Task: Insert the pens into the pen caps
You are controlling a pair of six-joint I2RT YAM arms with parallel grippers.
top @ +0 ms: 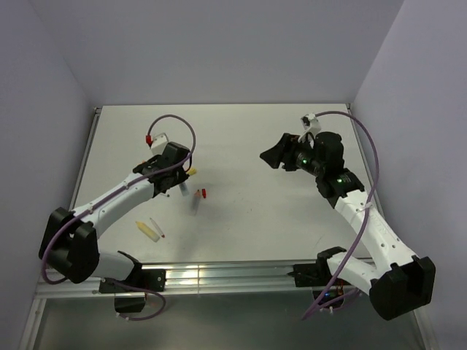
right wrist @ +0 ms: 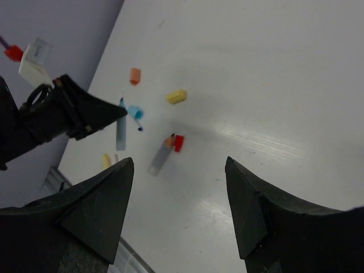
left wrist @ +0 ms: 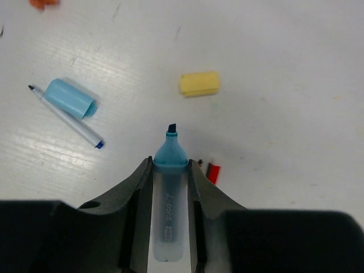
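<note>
Now | left gripper [left wrist: 170, 165] clamped on light-blue marker [left wrist: 169, 199] along its barrel, tip forward | light-blue cap [left wrist: 70, 98] lies ahead-left, touching thin dark-blue pen [left wrist: 68, 118] | right gripper [right wrist: 177, 162] spread wide, empty, aloft | handling: marker light, stiff, smooth; cap likely skids or rolls, so pinch its sides squarely.
</note>
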